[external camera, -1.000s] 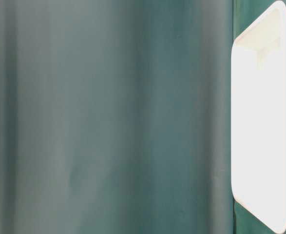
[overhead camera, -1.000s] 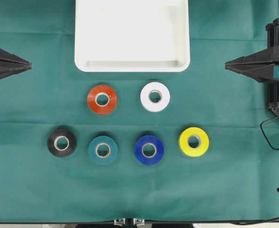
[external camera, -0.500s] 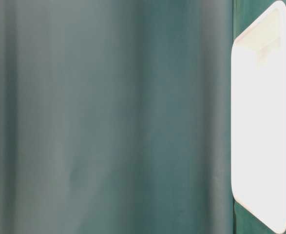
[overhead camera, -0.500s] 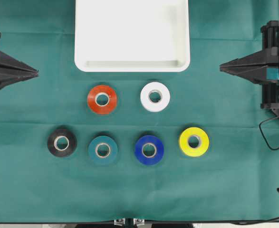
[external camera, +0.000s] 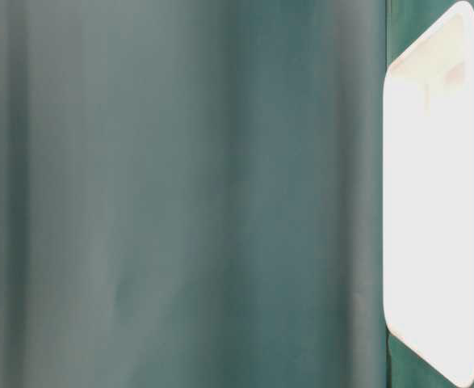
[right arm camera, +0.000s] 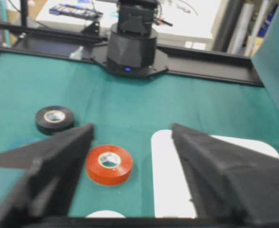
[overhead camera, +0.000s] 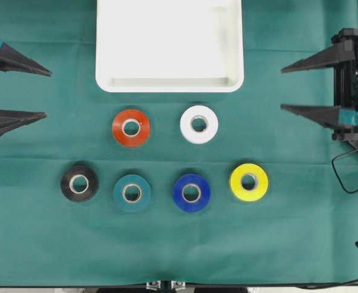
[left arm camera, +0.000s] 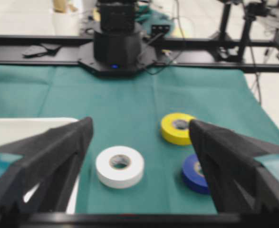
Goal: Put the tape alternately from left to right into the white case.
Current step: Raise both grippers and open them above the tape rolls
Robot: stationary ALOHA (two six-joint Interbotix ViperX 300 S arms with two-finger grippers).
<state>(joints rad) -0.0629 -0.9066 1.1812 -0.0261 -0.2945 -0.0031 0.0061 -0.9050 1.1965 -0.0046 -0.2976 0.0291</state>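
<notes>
Six rolls of tape lie flat on a green cloth (overhead camera: 38,244) that covers the whole table, creased by a faint fold line running from its left edge to its right. Beyond the cloth, the wrist views show black rails, cables and a pale floor, blurred. The rolls are equal in size, each with a pale inner core. The red-orange roll (overhead camera: 131,127) and the white roll (overhead camera: 199,124) sit near the middle of the cloth, just off the near rim of the white case (overhead camera: 105,61). The black roll (overhead camera: 79,183), teal roll (overhead camera: 132,193), blue roll (overhead camera: 191,193) and yellow roll (overhead camera: 249,182) form a row closer to the front edge. The case, a shallow tray with rounded corners and a raised rim, lies at the rear edge with nothing in it. The left gripper (overhead camera: 17,91) hangs at the left edge and the right gripper (overhead camera: 307,85) at the right edge, both spread wide and holding nothing, well apart from every roll.
</notes>
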